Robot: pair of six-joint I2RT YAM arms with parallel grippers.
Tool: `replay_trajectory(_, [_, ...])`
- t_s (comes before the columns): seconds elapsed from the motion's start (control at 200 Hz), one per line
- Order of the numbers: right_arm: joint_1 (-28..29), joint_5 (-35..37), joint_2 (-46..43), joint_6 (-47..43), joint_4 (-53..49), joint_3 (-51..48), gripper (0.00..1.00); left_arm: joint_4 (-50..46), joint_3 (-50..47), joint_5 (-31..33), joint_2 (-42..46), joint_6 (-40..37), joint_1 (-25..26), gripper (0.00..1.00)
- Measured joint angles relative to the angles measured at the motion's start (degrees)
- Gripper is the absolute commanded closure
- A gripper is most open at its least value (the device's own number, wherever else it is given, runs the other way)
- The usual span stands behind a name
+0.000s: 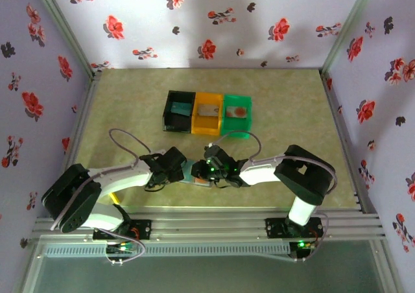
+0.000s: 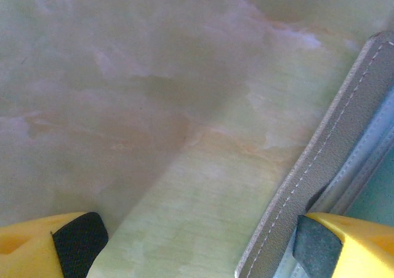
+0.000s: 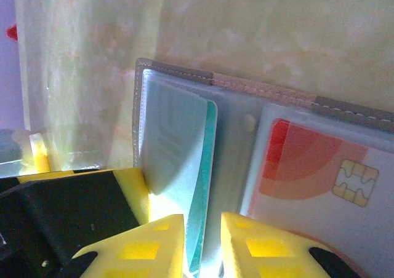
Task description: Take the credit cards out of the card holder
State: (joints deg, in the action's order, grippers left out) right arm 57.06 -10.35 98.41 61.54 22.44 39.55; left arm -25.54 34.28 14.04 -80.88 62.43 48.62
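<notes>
The card holder (image 3: 233,161) lies open and flat on the counter (image 2: 154,106), near its front edge, between the two arms. At its left side, the left tool (image 2: 197,244) hangs low with its jaws spread wide and nothing held. One fingertip (image 2: 317,244) sits over the holder's stitched border, seemingly to pin it down. In the left-hand pocket, a teal card (image 3: 209,161) shows its edge past the pocket's lip. The right tool (image 3: 202,232) has its jaws drawn close together astride that edge, though I cannot tell whether they truly pinch it. Further right, a pale card with an orange-red mark (image 3: 308,173) sits fully pocketed. The step in hand looks like drawing out the teal card. Next it needs a firm pinch, then a straight slide along the pocket with the holder pinned.
</notes>
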Motion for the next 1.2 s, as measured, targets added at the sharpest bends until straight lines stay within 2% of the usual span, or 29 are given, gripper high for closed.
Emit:
replay_trajectory(0.225, [0.0,0.2,0.3,0.0,-0.2,0.0,0.78,0.3,-0.2,0.6,0.0,0.3,0.4,0.12])
replay_trajectory(0.67, [0.3,4.3,-2.6,-2.2,-10.5,1.6,0.78,0.5,-0.4,1.2,0.3,0.9,0.9,0.11])
replay_trajectory(0.86, [0.3,4.1,-3.0,-3.6,-11.5,1.9,0.74,3.8,-4.4,0.9,7.4,0.7,0.9,0.08])
replay_trajectory(0.925, [0.3,4.0,-3.4,-4.4,-12.1,2.0,0.72,4.6,-5.4,-0.6,11.0,0.7,0.9,0.07])
replay_trajectory(1.055, [0.3,3.7,-4.1,-6.1,-14.5,2.8,0.71,6.1,-5.8,-8.3,16.5,0.6,1.3,0.06])
replay_trajectory(1.2, [0.3,3.2,-4.3,-6.8,-15.8,4.5,0.71,2.0,-3.2,-10.6,20.0,-0.7,-2.5,0.07])
